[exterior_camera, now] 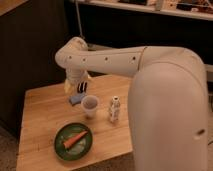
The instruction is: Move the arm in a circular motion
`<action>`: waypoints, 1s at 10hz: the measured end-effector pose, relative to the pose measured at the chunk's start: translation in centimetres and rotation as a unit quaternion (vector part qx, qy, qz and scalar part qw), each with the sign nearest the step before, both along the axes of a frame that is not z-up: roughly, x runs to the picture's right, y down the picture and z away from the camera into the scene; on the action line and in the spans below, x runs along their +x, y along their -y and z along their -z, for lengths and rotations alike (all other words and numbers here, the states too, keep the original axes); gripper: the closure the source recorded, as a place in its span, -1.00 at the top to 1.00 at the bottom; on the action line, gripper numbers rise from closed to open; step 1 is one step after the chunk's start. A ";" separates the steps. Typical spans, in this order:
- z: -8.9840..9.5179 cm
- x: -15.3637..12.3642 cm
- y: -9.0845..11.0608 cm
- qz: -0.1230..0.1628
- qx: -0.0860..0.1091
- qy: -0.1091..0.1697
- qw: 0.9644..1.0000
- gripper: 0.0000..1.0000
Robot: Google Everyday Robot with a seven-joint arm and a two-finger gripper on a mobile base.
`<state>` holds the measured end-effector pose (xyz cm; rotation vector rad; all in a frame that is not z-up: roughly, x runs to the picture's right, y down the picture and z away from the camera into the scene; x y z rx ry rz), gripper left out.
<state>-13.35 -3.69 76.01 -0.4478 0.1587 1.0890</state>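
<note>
The large white arm (pixel 115 60) reaches from the right foreground across to the upper left, with small dark dots along its casing. Its thick near segment (pixel 170 110) fills the right side of the view and hides the right part of the table. The arm bends down at a rounded joint (pixel 74 54). The gripper (pixel 80 85) hangs below that joint, over the back of the wooden table (pixel 45 115), well above a small blue object (pixel 76 99). It holds nothing that I can see.
A white cup (pixel 90 106) and a small pale bottle (pixel 114 109) stand mid-table. A green plate (pixel 60 147) with a carrot (pixel 74 140) lies at the front. Dark shelving (pixel 125 25) and a thin metal pole (pixel 79 22) stand behind the table.
</note>
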 end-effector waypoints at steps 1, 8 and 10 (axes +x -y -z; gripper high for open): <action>-1.4 1.0 1.7 -0.010 0.001 0.001 1.000 0.60; -10.1 17.8 9.0 -0.142 0.001 -0.053 0.988 0.60; -10.8 24.1 8.5 -0.181 0.001 -0.081 0.980 0.60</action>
